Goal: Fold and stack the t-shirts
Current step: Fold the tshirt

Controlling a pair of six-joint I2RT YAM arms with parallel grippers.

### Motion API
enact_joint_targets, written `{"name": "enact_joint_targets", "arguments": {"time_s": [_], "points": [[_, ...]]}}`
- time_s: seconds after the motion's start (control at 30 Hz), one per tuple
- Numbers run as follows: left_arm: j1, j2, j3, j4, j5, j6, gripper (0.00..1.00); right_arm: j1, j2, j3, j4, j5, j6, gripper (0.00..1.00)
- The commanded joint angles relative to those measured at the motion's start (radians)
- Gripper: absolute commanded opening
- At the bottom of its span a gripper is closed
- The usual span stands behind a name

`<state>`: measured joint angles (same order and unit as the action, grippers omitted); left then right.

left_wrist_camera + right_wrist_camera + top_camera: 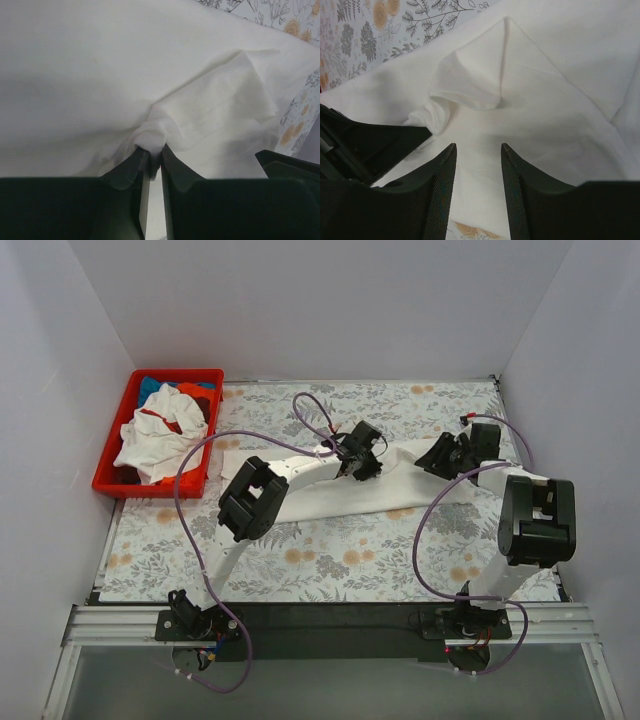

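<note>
A white t-shirt (340, 495) lies folded into a long band across the middle of the floral table covering. My left gripper (358, 453) sits over its middle and is shut on a bunched pinch of the white cloth (150, 137). My right gripper (447, 455) is open just above the right part of the same shirt (530, 100), with nothing between its fingers (442, 170). More t-shirts, white with red trim (158, 435), blue and orange-red, lie heaped in the red bin.
The red plastic bin (110, 480) stands at the far left by the wall. White walls close in the table on three sides. The floral covering (330, 560) shows in front of the shirt. Purple cables loop over both arms.
</note>
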<state>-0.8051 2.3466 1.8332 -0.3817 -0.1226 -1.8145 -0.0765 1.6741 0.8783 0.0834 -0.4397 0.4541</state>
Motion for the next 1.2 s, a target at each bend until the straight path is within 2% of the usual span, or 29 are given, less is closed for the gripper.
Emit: {"name": "enact_joint_targets", "arguments": {"time_s": [0.0, 0.17, 0.9, 1.03, 1.17], "points": [[0.021, -0.052, -0.038, 0.007, -0.025, 0.004, 0.07, 0.001, 0.032, 0.071, 0.059, -0.039, 0.020, 0.47], [0.033, -0.064, -0.054, 0.017, -0.003, 0.021, 0.00, 0.000, 0.082, 0.116, 0.087, -0.059, 0.064, 0.47], [0.040, -0.061, -0.068, 0.023, 0.034, 0.037, 0.00, -0.002, 0.240, 0.160, 0.138, -0.068, 0.212, 0.43], [0.040, -0.067, -0.075, 0.023, 0.034, 0.035, 0.00, -0.003, 0.237, 0.156, 0.139, -0.068, 0.193, 0.37], [0.041, -0.075, -0.074, 0.023, 0.029, 0.035, 0.00, -0.005, 0.236, 0.156, 0.139, -0.077, 0.183, 0.24]]}}
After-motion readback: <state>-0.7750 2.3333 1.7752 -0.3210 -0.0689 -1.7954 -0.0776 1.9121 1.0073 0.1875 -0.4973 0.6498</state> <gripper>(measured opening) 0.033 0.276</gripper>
